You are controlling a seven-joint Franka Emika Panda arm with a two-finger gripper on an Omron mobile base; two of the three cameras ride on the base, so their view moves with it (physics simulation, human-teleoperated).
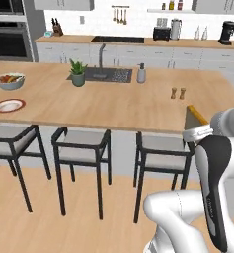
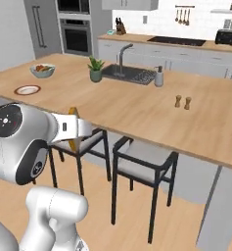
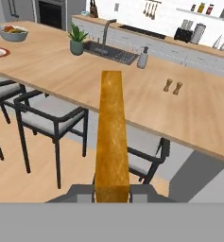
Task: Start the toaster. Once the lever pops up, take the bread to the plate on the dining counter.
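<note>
Hand view, nearest first: the gripper point(image 3: 112, 194) has its two fingers clamped on the lower edge of the bread point(image 3: 111, 137), which stands up edge-on, crust facing the camera, so the slice rides upright and clear of the furniture. From the left base view the same slice point(image 1: 196, 116) sticks up just above the wrist, short of the dining counter point(image 1: 113, 106). Between the arm and that counter stand the stools point(image 1: 81, 148), tucked under its near edge, so the approach has to go over them. On the counter top, near the arm, sit two small shakers point(image 1: 178, 93); farther along are a potted plant point(image 1: 78, 73), a soap bottle point(image 1: 141, 73) and a sink point(image 1: 106, 75). The plate point(image 1: 9, 105) lies at the far left end near the front edge, well apart from the bread, with a fruit bowl point(image 1: 10, 80) just behind it. Farthest back, the toaster point(image 1: 161, 33) stands on the rear wall counter. Judgement: carry phase, with sideways travel to the plate left.
</note>
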